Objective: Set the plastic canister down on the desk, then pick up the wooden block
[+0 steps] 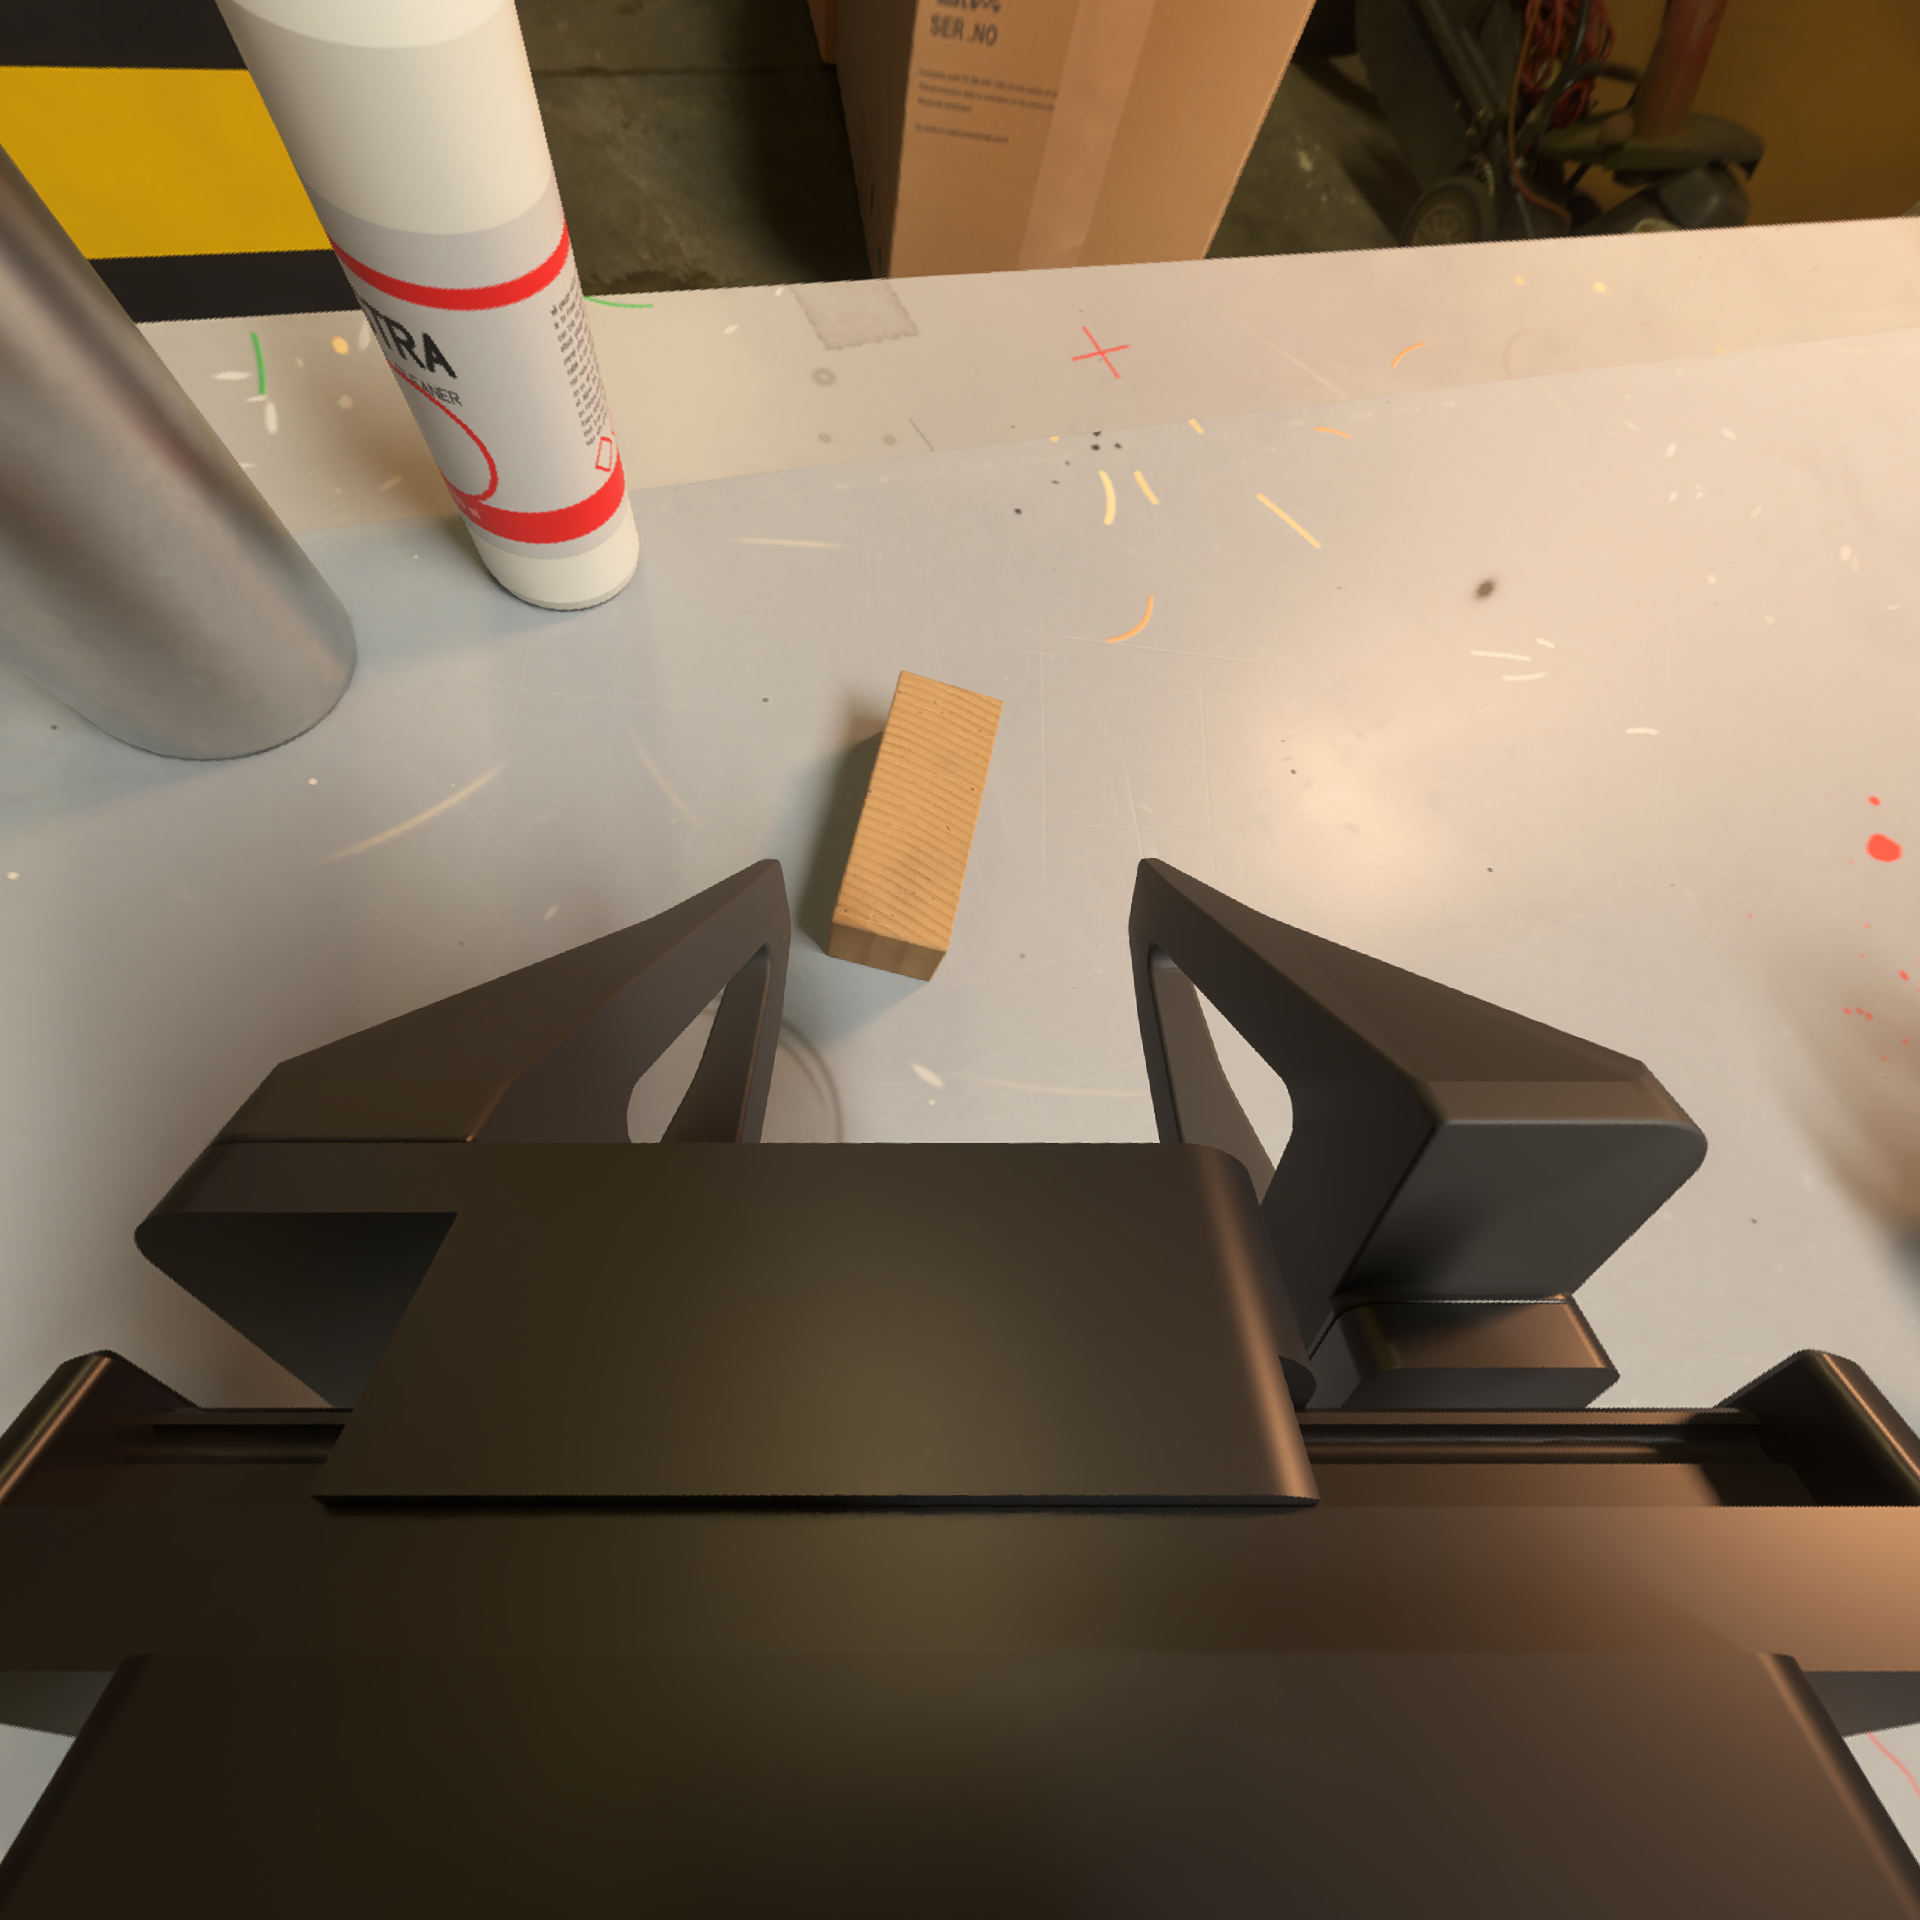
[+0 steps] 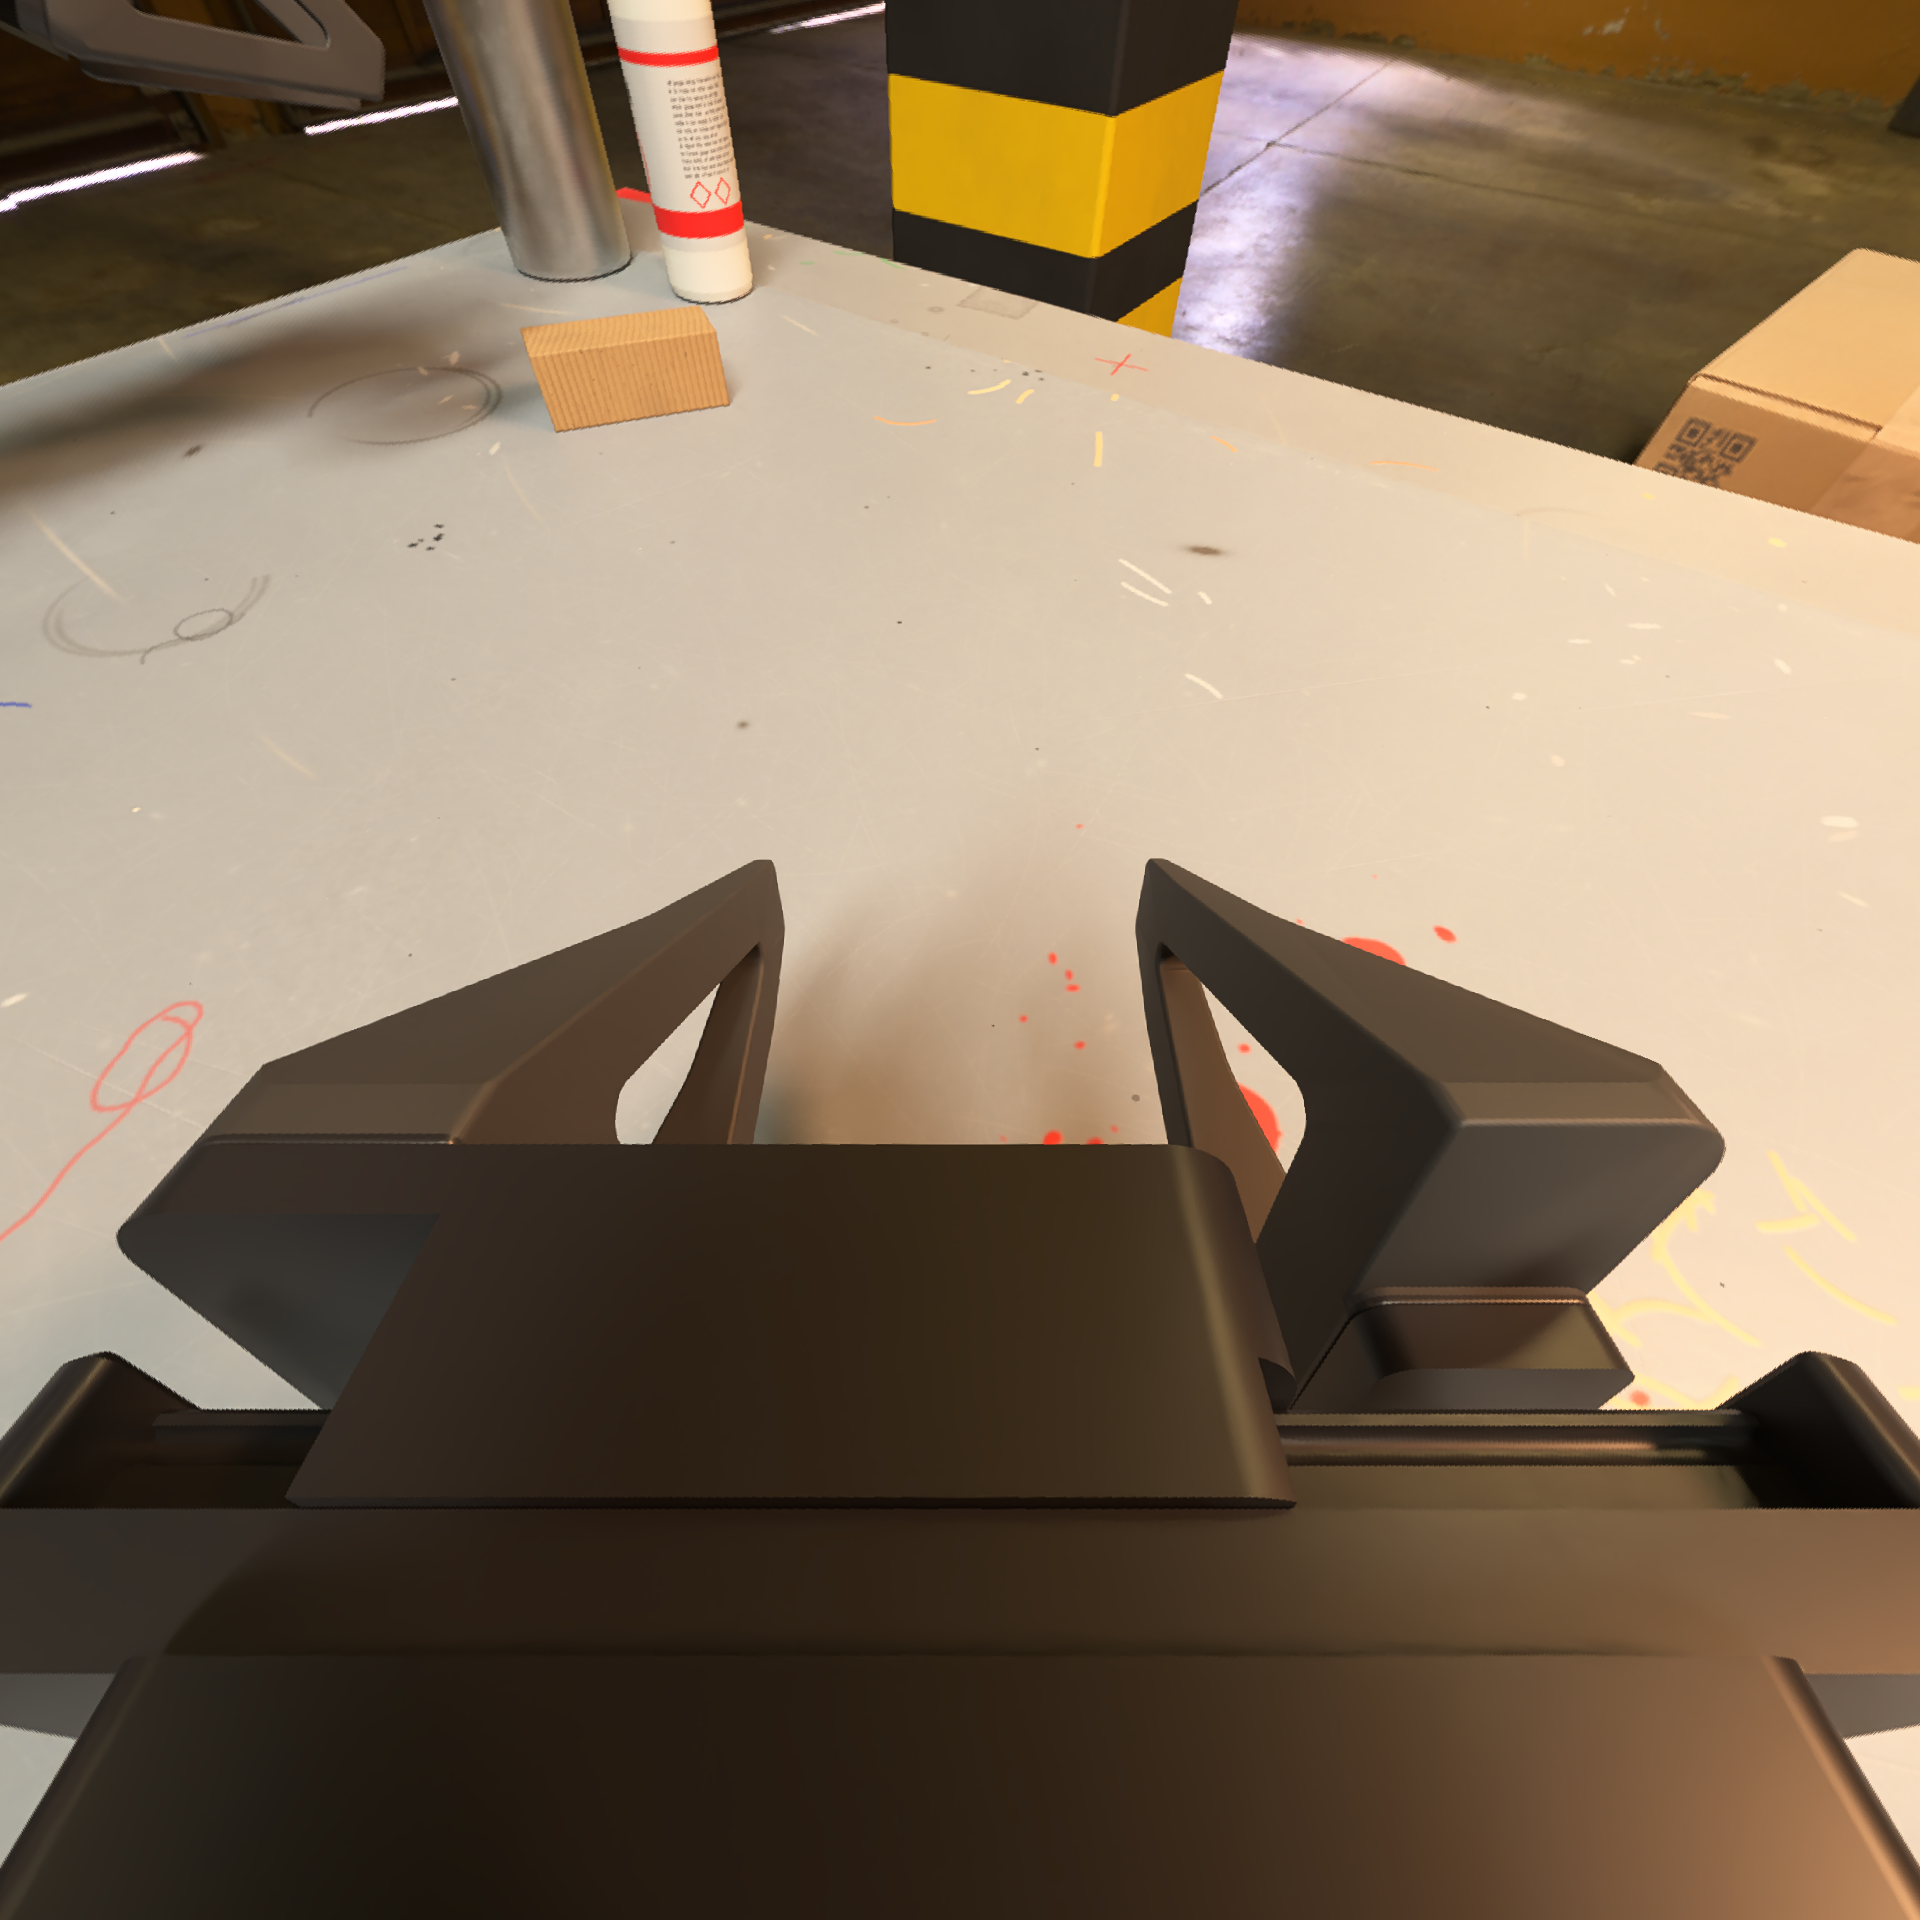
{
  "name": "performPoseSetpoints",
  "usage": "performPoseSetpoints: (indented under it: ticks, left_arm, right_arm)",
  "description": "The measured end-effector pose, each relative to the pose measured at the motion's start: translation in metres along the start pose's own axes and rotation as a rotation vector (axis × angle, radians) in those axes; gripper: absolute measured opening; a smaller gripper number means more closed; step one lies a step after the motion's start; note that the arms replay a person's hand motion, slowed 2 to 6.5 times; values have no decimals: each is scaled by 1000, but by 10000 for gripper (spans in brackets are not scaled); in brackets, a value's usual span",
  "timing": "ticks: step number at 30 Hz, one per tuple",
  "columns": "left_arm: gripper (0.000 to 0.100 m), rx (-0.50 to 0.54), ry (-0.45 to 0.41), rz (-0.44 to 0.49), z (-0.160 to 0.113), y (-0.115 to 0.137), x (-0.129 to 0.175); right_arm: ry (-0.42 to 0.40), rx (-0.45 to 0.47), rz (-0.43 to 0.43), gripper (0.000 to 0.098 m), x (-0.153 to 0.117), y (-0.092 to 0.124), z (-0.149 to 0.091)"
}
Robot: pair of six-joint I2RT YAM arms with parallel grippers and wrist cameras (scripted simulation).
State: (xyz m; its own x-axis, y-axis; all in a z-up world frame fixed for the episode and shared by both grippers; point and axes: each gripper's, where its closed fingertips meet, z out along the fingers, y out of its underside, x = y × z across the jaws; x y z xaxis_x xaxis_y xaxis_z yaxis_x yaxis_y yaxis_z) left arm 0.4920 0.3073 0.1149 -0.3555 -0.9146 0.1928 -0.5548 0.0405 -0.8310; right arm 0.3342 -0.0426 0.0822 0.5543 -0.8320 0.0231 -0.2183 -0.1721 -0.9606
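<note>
- plastic canister [image 1: 457, 312] white with red bands, already upright near the desk's [image 1: 1455, 727] far edge, just beside a metal cylinder [image 1: 145, 540].
- left gripper [image 1: 958, 883] spread, empty, wooden block [image 1: 916, 826] between and just past its fingertips.
- judgement: descend, centre, close across the block's narrow width; height hard to tell.
- right gripper [image 2: 958, 883] spread, idle.
- printed text on canister and cardboard box [image 1: 1049, 125].

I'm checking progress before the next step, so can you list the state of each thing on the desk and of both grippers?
Plastic canister: standing on the desk, not held.
Wooden block: lying flat on the desk, untouched.
Metal cylinder: standing beside the canister.
Left gripper: open, empty, above and just short of the block.
Right gripper: open, empty, far from the block.
</note>
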Motion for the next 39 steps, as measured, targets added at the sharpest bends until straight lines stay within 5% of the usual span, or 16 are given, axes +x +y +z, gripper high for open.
performPoseSetpoints:
  ticks: [22, 39]
  left_arm:
    - [554, -141, 25, 109, 50, -6, -6]
    - [534, -270, 68, 148, 90, 12, 7]
  right_arm:
    - [55, 57, 21, 576, 13, -7, -3]
    - [81, 61, 4, 560, 15, -6, -3]
